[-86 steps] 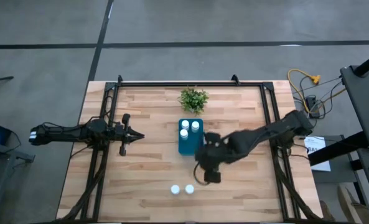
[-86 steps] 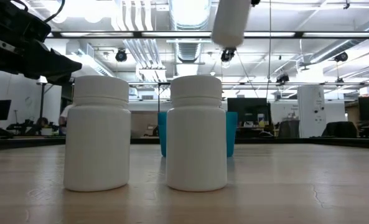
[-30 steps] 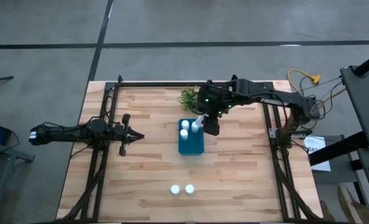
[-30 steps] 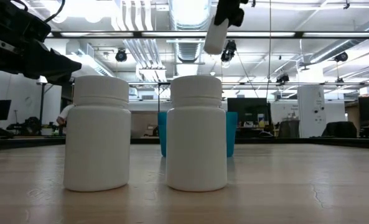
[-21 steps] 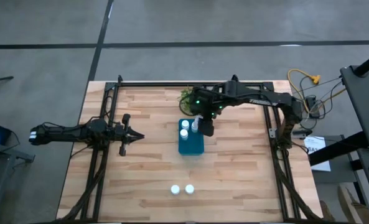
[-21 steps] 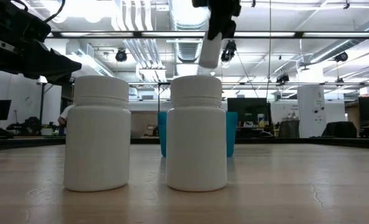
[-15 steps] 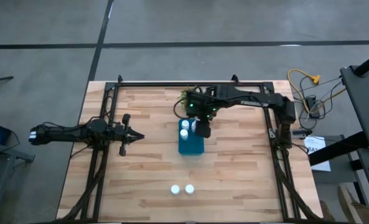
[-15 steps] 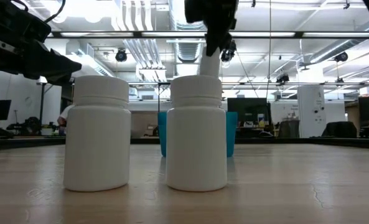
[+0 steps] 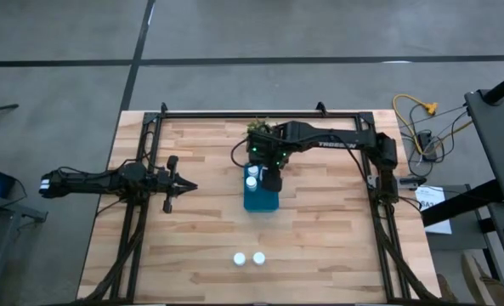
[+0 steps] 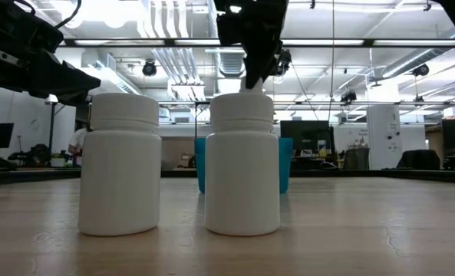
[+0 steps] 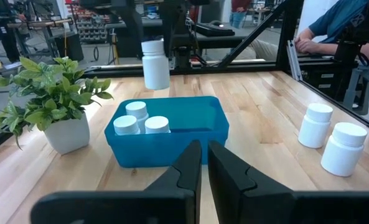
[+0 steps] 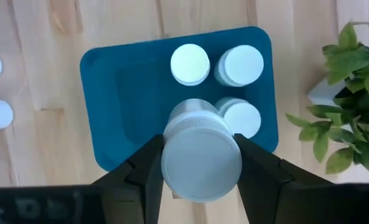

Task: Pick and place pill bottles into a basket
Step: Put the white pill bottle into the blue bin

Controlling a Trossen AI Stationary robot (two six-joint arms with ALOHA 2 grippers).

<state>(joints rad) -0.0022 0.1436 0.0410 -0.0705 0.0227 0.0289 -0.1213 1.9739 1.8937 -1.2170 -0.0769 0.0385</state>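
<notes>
right wrist view | pill bottle (image 12: 201,158) clamped between right fingers (image 12: 148,165) | above basket (image 12: 109,124)

A wooden table (image 9: 192,229) with a black frame along its edges; on it a blue basket (image 9: 260,201) near the middle; a small potted plant (image 11: 50,102) just beside the basket, toward the far edge; two white bottles (image 9: 248,258) standing close together near the front edge, well apart from the basket.
</notes>
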